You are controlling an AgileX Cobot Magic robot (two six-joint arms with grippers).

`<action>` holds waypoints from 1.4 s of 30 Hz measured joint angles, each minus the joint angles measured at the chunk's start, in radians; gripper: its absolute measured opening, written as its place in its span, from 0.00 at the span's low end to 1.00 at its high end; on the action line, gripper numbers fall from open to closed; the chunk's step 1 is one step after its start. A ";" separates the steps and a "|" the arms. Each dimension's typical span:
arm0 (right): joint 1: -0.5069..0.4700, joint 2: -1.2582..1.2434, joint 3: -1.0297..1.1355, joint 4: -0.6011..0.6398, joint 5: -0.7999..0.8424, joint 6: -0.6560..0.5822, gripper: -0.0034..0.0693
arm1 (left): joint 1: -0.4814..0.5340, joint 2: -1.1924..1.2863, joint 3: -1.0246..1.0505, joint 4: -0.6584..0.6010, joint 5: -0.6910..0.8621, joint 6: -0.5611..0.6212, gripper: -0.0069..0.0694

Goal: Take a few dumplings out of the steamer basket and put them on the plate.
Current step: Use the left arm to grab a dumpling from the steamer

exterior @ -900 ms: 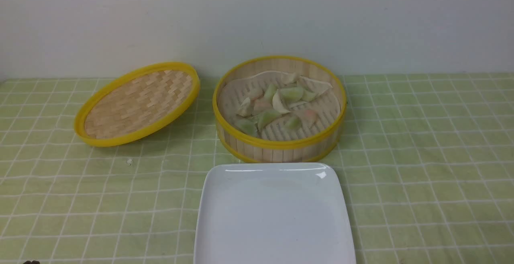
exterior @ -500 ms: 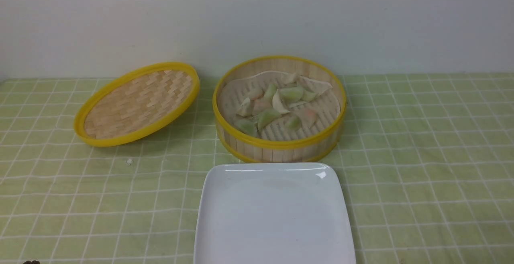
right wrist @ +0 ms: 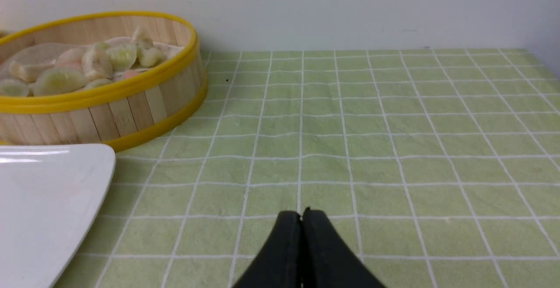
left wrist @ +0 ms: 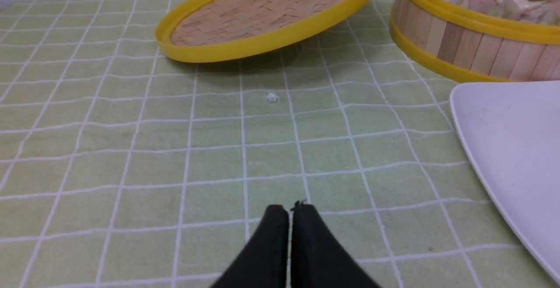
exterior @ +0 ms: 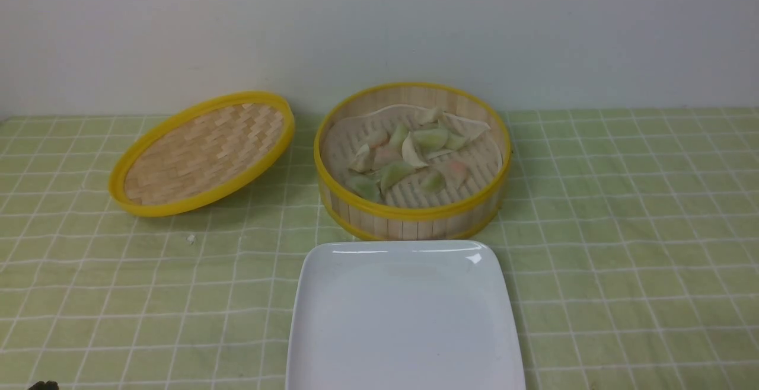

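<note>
The steamer basket (exterior: 415, 215) stands at the table's middle back with several pale green, whitish and pink dumplings (exterior: 409, 156) inside. The white square plate (exterior: 403, 319) lies bare just in front of it. My left gripper (left wrist: 289, 209) is shut and empty, low over the cloth left of the plate (left wrist: 512, 156); only its dark tip (exterior: 44, 386) shows at the front view's bottom left edge. My right gripper (right wrist: 302, 213) is shut and empty over the cloth right of the plate (right wrist: 43, 191) and the basket (right wrist: 131, 108). It is out of the front view.
The shallow woven yellow-rimmed lid (exterior: 204, 153) leans tilted left of the basket; it also shows in the left wrist view (left wrist: 267, 16). A small white crumb (exterior: 191, 239) lies on the green checked cloth in front of the lid. A white wall stands behind the table.
The dark tip of my left gripper at the bottom left edge has crept slightly further into view. Nothing else has moved.
</note>
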 joint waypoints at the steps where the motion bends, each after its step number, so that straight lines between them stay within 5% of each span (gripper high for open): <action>1: 0.000 0.000 0.000 0.000 0.000 0.000 0.03 | 0.000 0.000 0.001 -0.004 -0.025 0.000 0.08; 11: 0.000 0.000 0.001 0.013 -0.012 0.001 0.03 | 0.000 0.000 0.001 -0.199 -0.283 -0.097 0.08; 20: 0.000 0.000 0.009 0.576 -0.295 0.147 0.03 | 0.000 0.000 -0.035 -0.362 -0.572 -0.259 0.08; 26: 0.000 0.000 0.009 0.690 -0.365 0.116 0.03 | 0.000 0.096 -0.335 -0.283 -0.230 -0.280 0.08; 31: 0.000 0.000 -0.014 0.699 -0.283 0.092 0.03 | 0.000 0.336 -0.597 -0.267 0.145 -0.179 0.08; 35: 0.000 0.054 -0.205 0.642 -0.017 0.019 0.03 | 0.000 0.623 -0.823 -0.311 0.459 0.042 0.08; 42: 0.000 0.485 -0.611 0.447 0.504 -0.080 0.03 | 0.000 1.080 -1.011 -0.465 0.605 0.350 0.08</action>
